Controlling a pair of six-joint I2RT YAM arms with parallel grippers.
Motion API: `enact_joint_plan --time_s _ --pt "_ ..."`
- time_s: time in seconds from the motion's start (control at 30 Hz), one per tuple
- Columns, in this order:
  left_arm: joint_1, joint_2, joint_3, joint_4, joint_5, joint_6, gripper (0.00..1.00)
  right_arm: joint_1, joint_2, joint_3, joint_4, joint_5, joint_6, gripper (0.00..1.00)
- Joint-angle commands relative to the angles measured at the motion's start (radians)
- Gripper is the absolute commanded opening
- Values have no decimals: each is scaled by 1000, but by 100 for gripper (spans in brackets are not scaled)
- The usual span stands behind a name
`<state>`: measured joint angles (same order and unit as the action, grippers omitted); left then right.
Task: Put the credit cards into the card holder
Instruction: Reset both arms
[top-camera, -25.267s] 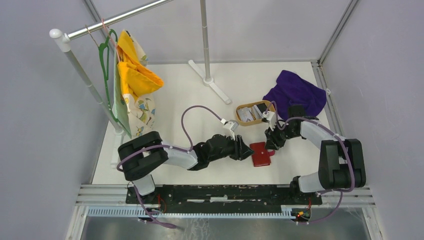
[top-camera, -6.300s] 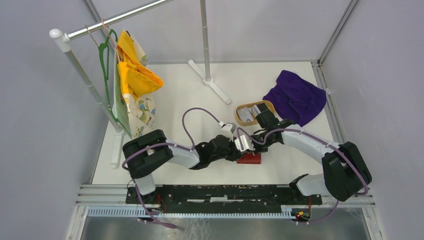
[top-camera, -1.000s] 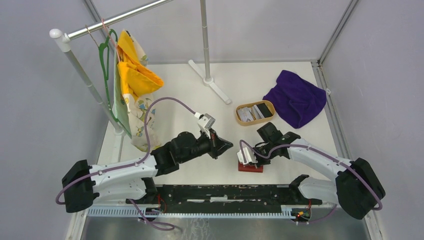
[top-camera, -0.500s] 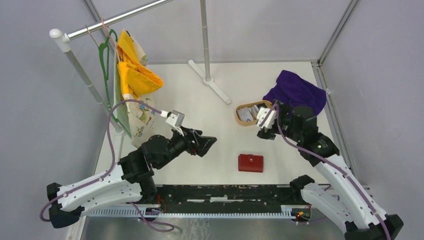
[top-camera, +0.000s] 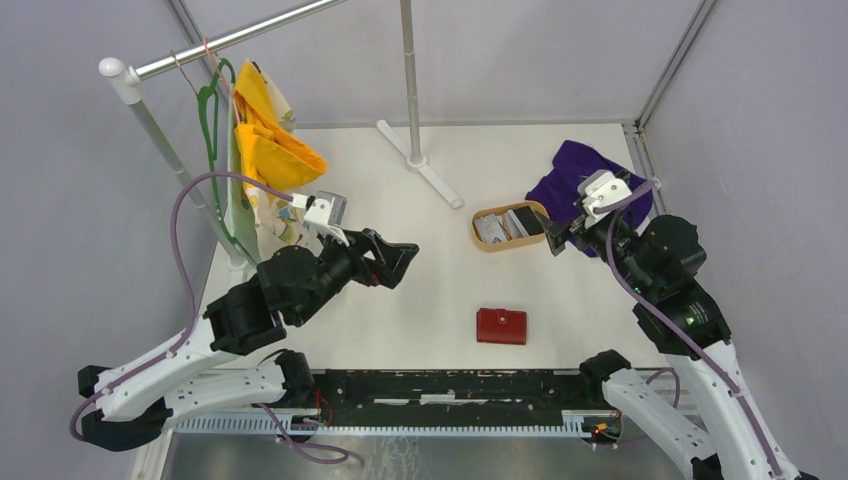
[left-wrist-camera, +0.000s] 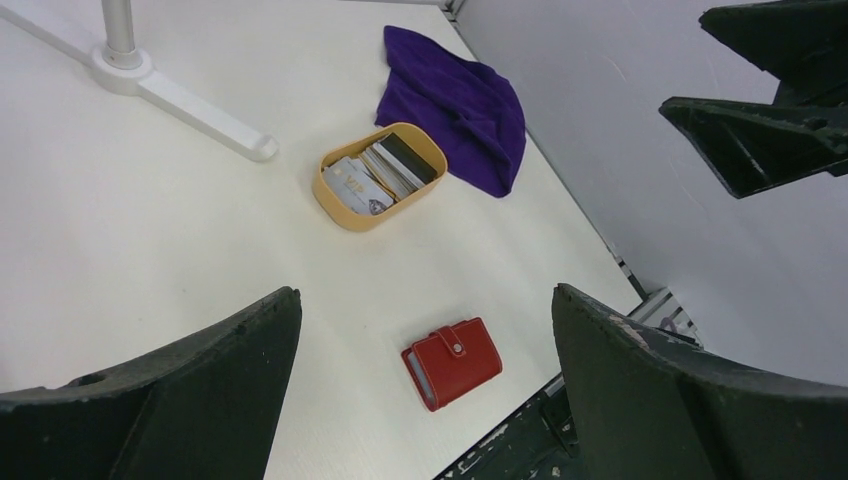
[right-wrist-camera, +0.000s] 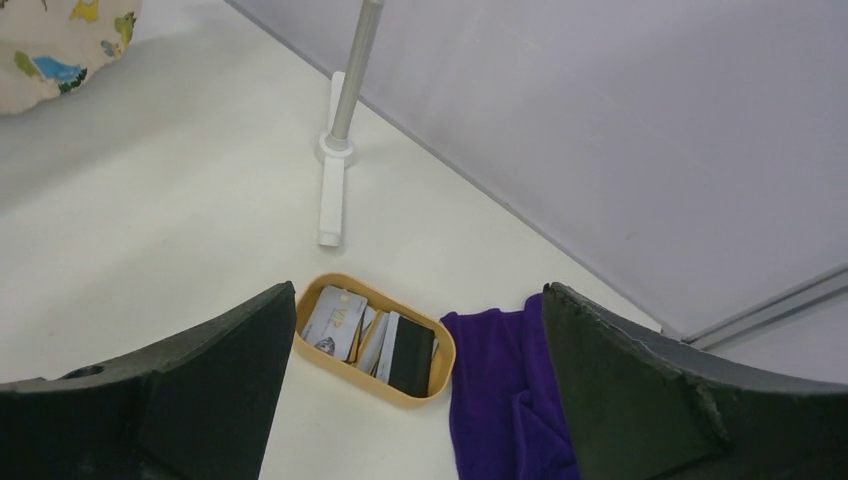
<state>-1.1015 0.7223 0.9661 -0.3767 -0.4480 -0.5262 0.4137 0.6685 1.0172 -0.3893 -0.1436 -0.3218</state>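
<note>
Card holder (top-camera: 501, 326) closed; cards (top-camera: 510, 223) (in tray (left-wrist-camera: 358, 220)).

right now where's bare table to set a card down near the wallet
Bare table lies between the wallet, the tray and the rack foot, and also right of the wallet. It is crowded at the far right, where the tray sits beside the purple cloth.

One pale card (right-wrist-camera: 337, 322) in the tan tray (right-wrist-camera: 350, 372) reads "VIP" (its smaller print is illegible).
</note>
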Motion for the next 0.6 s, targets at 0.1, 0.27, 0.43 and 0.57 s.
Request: enact_joint_plan --time_s 0.1,0.27,0.43,0.57 --pt "-2 11 65 -44 -6 33 100 -12 8 43 20 104 147 98" --pt "-1 11 59 -44 2 46 100 -15 21 33 19 63 116 98" --pt "-2 15 46 -29 35 51 100 -26 28 15 22 9 73 98" --pt "-2 14 21 -6 57 36 100 -41 16 -2 15 -80 30 98"
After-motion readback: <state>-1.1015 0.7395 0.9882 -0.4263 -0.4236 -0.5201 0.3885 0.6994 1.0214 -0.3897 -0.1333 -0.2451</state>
